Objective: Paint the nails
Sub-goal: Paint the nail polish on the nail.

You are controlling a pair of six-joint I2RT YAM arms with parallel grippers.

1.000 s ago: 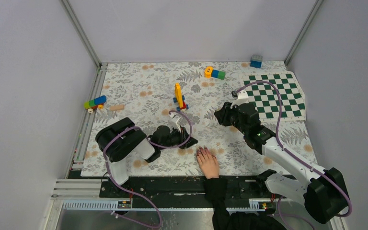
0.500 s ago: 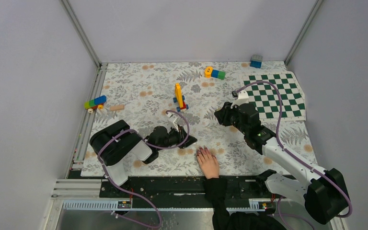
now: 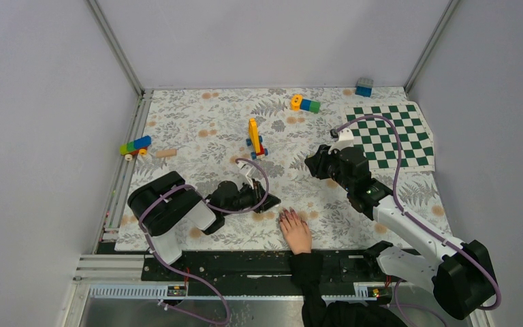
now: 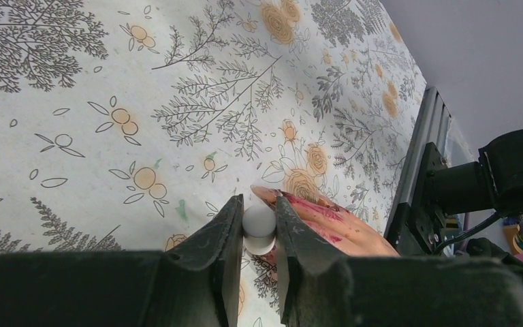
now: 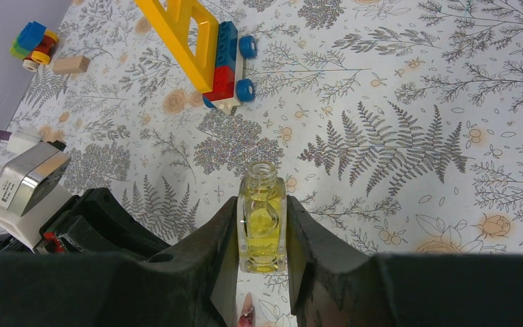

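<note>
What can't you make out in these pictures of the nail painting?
Any brush below the white round cap: left wrist view, hidden by the left jaws.
The dark red nails of the pale hand: top view, too small to judge.
The small glass bottle of yellow liquid: top view, hidden under the right arm.

No legible text, number or brand appears. A label (image 5: 7, 191) on the silver box (image 5: 35, 169), nine o'clock in the right wrist view, is unreadably small.
</note>
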